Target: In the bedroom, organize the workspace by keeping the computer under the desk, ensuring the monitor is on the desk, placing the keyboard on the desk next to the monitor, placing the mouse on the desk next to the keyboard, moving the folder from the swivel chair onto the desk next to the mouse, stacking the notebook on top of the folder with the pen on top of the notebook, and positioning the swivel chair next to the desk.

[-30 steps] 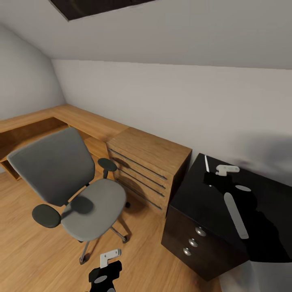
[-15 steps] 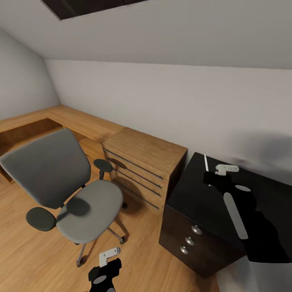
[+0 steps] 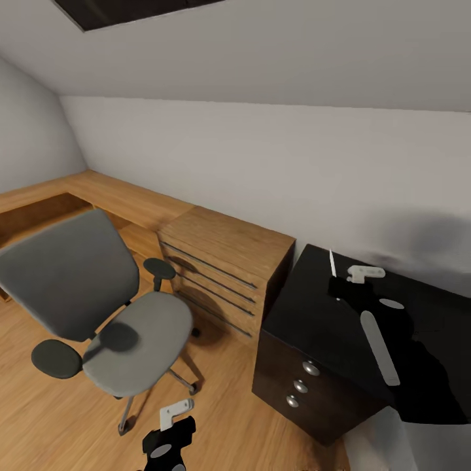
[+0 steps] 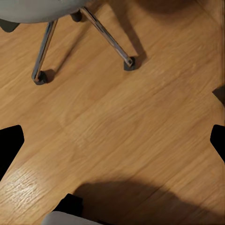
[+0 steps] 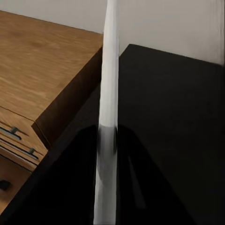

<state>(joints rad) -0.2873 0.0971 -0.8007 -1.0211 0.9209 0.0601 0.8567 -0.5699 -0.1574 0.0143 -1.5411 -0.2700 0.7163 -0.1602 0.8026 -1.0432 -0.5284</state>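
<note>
A: From the head camera, the grey upholstered swivel chair [image 3: 98, 314] with black armrests is sitting on the wood floor, its seat bare, well apart from the black desk with three silver-knobbed drawers [image 3: 307, 327]. A wooden chest with long bar handles [image 3: 222, 268] is standing between them. The right gripper [image 3: 335, 275] is hanging over the black desktop, pinching a thin white stick, probably the pen [image 3: 333, 263]. The left gripper [image 3: 175, 418] is hanging low over the floor.

B: And the left wrist camera?

A: It is looking down at the chair's chrome legs [image 4: 108, 37] and castors on the wood planks. Its black fingertips [image 4: 9, 145] are sitting at opposite edges, spread wide and holding nothing.

B: The right wrist?

A: The white stick [image 5: 108, 108] is running up between the closed fingers, by the desk's [image 5: 173, 117] back left corner.

B: How should the pen be handled?

A: I'd keep it clamped and level until the folder and notebook are stacked. The desk's far end is being cut off by the frame, so I cannot see where they are lying.
</note>
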